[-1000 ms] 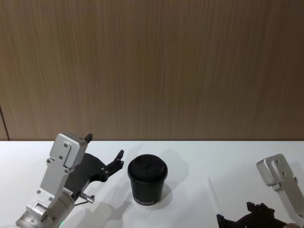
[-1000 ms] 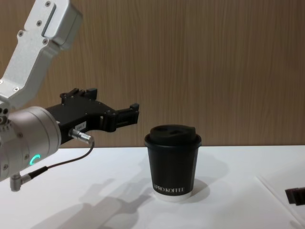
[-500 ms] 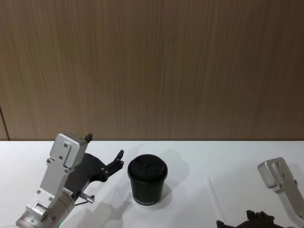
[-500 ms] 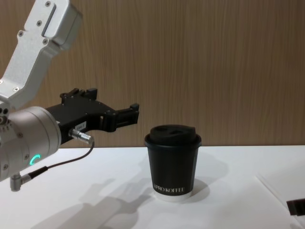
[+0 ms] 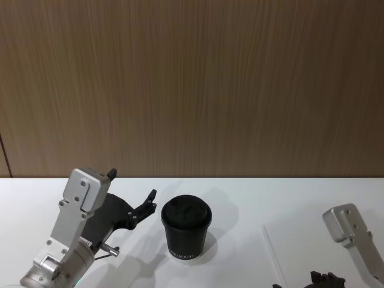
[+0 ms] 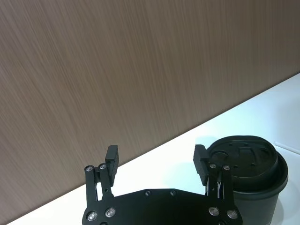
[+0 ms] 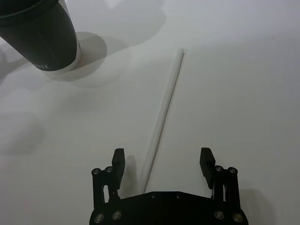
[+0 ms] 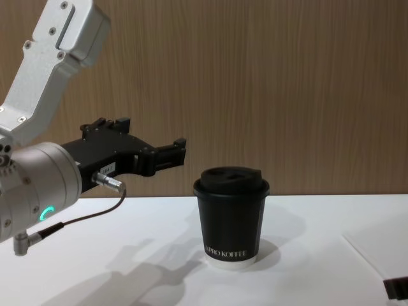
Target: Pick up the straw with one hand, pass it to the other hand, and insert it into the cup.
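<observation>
Reference landmark: the cup [image 5: 186, 231]. It stands upright on the white table [image 5: 288, 198], lid fitted, with its white lettering facing the robot.

1. Straw. I see the straw [image 7: 164, 112] lying flat on the table to the right of the cup, apart from it. One end points away toward the wood-panelled wall [image 5: 192, 90]; the other end runs back toward the robot.

2. Right gripper. The right gripper [image 7: 162, 157] hangs to the right of the cup, on the robot's side of it, low over the near end of the straw. Its fingers are spread wide. In the right wrist view the straw runs into the gap between them, closer to one finger than the other. Neither finger touches it, and I see nothing held.

3. Left gripper. The left gripper [image 6: 156, 154] hovers to the left of the cup, at about lid height and clear of the table. Its fingers are spread and empty. In the left wrist view one fingertip lies just beside the cup's lid; I cannot tell whether they touch.
</observation>
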You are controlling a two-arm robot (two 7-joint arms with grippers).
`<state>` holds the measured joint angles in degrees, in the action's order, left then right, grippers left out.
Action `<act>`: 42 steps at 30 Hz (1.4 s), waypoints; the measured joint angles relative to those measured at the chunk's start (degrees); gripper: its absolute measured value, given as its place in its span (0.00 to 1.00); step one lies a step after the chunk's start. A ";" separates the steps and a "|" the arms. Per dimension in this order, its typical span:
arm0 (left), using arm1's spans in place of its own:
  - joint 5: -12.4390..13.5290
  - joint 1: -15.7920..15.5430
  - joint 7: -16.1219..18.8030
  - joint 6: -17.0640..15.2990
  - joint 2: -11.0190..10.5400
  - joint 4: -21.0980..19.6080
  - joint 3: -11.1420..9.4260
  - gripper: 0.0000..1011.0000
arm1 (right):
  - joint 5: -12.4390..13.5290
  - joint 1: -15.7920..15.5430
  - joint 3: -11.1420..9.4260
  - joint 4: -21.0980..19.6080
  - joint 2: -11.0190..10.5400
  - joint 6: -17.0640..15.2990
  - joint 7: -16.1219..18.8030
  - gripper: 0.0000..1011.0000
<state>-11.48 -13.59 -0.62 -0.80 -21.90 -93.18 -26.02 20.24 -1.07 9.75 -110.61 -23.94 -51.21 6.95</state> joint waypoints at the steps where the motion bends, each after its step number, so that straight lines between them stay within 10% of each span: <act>1: 0.00 0.00 0.00 0.00 0.00 0.00 0.00 0.99 | 0.00 0.00 0.00 0.00 0.00 0.00 0.00 0.99; 17: 0.00 0.00 0.00 0.00 0.00 0.00 0.00 0.99 | -2.77 -0.27 1.78 0.60 -0.87 1.84 -0.01 0.99; 29: 0.00 0.00 0.00 0.00 0.00 0.00 0.00 0.99 | -3.76 -0.60 2.25 0.75 -0.94 2.35 0.43 0.67; 42: 0.00 0.00 0.00 0.00 0.00 0.00 0.00 0.99 | -4.29 -0.85 2.21 0.75 -1.12 1.93 1.06 0.57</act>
<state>-11.48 -13.59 -0.62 -0.79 -21.89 -93.18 -26.02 15.95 -1.92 11.95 -109.87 -25.06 -49.28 8.01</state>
